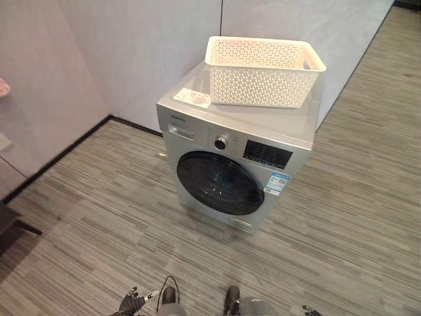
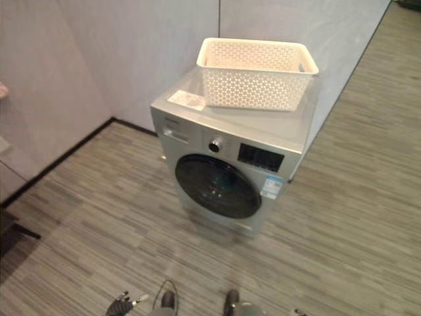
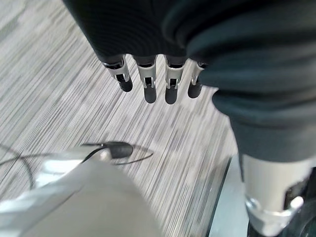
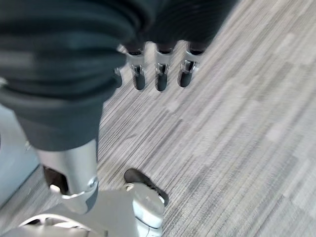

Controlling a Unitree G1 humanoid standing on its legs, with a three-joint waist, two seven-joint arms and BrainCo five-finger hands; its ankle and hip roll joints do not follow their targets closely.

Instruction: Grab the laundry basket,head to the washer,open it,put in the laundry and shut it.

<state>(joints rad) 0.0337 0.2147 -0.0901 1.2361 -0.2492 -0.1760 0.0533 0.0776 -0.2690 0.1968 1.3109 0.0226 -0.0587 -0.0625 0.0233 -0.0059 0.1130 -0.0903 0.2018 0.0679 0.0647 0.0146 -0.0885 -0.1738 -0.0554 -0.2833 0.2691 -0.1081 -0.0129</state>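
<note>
Both head eyes look down from well back, sharing the washing machine (image 1: pixel 233 161) at twelve o'clock; each wrist camera stares close past its fingers at the floor (image 3: pixel 59 98).

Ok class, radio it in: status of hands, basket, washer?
Left hand and right hand open, hanging low, holding nothing. Basket sits on the washer. Door shut. Floor path clear.

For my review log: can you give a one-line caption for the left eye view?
White laundry basket sits on top of the silver washer, door closed, while the left hand hangs low, holding nothing.
</note>
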